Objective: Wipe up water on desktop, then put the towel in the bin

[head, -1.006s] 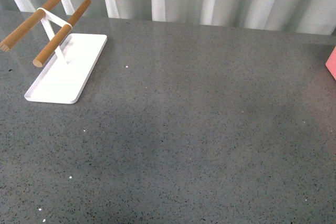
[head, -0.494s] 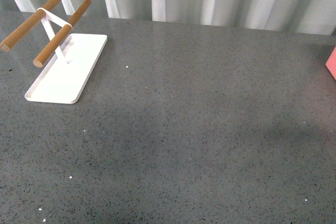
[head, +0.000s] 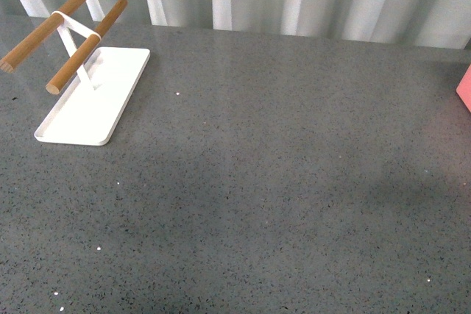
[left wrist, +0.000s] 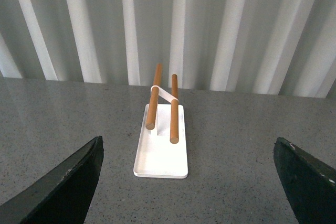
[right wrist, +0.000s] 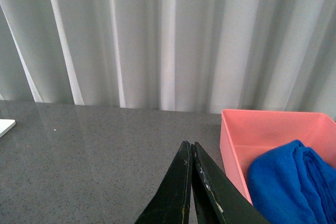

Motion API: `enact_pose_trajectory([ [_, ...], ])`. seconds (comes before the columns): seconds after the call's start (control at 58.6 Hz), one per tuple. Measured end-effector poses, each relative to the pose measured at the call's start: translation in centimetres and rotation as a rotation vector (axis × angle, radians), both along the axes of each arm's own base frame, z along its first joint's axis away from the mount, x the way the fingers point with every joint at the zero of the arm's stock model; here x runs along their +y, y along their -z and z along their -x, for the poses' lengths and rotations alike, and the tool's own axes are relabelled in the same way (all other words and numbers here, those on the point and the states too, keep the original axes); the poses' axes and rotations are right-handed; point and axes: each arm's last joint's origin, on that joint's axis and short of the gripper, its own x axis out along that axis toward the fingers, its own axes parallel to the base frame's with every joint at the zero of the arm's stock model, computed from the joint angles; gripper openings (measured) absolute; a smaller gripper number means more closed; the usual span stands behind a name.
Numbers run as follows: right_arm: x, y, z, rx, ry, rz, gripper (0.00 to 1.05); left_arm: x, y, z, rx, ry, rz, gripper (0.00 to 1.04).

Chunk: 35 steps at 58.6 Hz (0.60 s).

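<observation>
Speckled stone-like desktop (head: 280, 182), fluffy cloth towel (right wrist: 294, 182), smooth plastic-looking bin (right wrist: 231, 145), wooden rods (left wrist: 152, 103).

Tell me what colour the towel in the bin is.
Bright blue; the towel shows best in the right wrist view, lying inside the salmon-pink bin.

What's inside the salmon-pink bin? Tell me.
The bright blue fluffy microfibre towel lies bunched inside the salmon-pink flat-sided bin. Anything beneath the towel is covered, and the bin's far side runs out of view.

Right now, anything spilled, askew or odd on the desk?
Nothing stands out. The desktop shows no puddle, the towel lies bunched inside the bin, and the white tray with wooden rods sits flat.
</observation>
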Motion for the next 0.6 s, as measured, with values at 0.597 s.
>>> enact_pose_trajectory([
  [0.597, 0.0, 0.3, 1.5, 0.006, 0.003, -0.003, 0.24, 0.0, 0.0, 0.0, -0.001, 0.000, 0.000, 0.98],
])
